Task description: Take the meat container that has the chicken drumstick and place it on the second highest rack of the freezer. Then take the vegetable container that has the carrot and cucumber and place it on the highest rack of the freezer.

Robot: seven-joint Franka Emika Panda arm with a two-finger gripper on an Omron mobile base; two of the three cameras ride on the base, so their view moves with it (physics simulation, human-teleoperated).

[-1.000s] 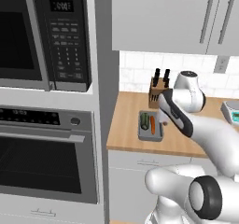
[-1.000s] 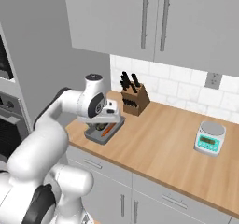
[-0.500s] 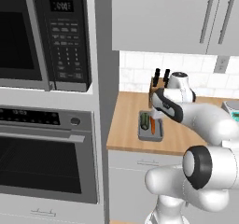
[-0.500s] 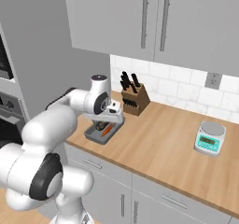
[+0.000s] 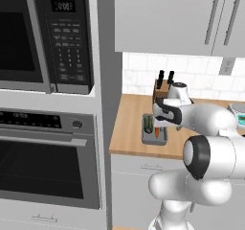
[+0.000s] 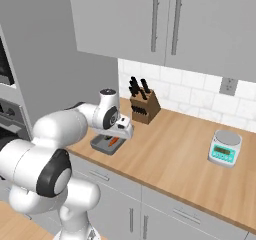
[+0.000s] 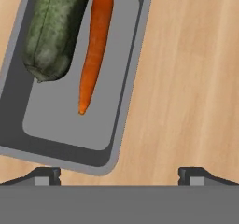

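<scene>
The vegetable container (image 7: 132,76) is a shallow grey tray on the wooden counter, holding a dark green cucumber (image 7: 52,29) and an orange carrot (image 7: 95,45) side by side. My gripper (image 7: 119,174) hangs open just above the tray's near end, one fingertip over the tray's corner and the other over bare wood, with nothing between them. From the base, the container (image 5: 154,137) lies near the counter's left end with the gripper (image 5: 160,122) over it. The right base view shows the tray (image 6: 100,145) partly covered by the hand (image 6: 120,130).
A knife block (image 6: 143,105) stands against the tiled wall behind the tray. A teal kitchen scale (image 6: 224,149) sits far to the right. The light grey oven column (image 5: 48,152) with its microwave (image 5: 48,37) rises left of the counter. Wall cabinets (image 6: 165,24) hang above.
The hand has come down and forward over the vegetable container, and the elbow has moved forward, away from the cameras. The jaws stay wide. The tray has not moved.
</scene>
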